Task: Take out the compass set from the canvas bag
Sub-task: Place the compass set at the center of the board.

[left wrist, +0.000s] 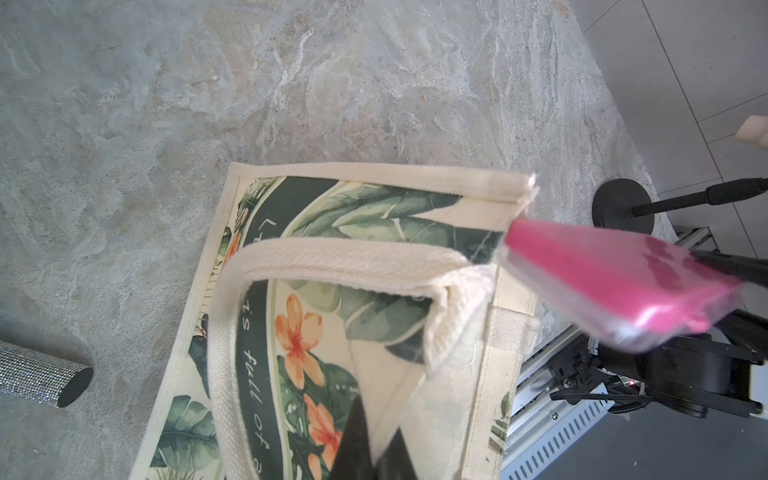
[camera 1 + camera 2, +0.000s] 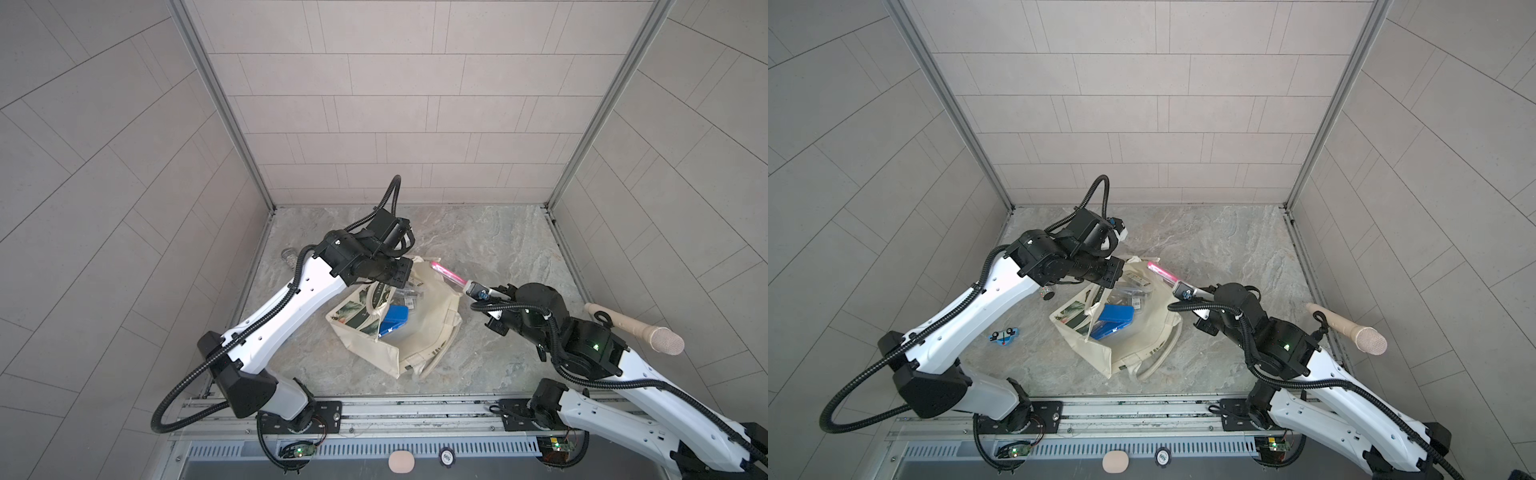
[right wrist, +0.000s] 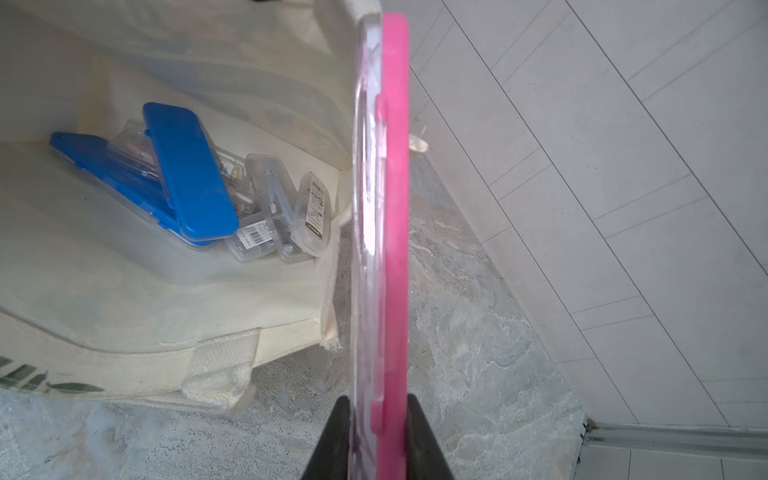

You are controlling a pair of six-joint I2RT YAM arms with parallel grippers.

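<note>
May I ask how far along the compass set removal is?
Done: the left gripper pinches the canvas bag at its rim, holding it open. In hand: the right gripper grips the pink compass case, lifted outside the bag. Left: setting it on the table; blue cases lie inside.

Glittery silver cylinder (image 1: pixel 41 378) cut off at the left wrist view's edge, pink and clear flat plastic case (image 1: pixel 615 282) blurred, white lettering on cream leaf-print canvas bag (image 1: pixel 357 178) partly hidden, labels on clear plastic boxes (image 3: pixel 309 216) unreadable

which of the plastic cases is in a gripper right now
The pink case, clamped edge-on in the right gripper. The blue cases and the clear ones lie loose inside the canvas bag, with no gripper on them.
</note>
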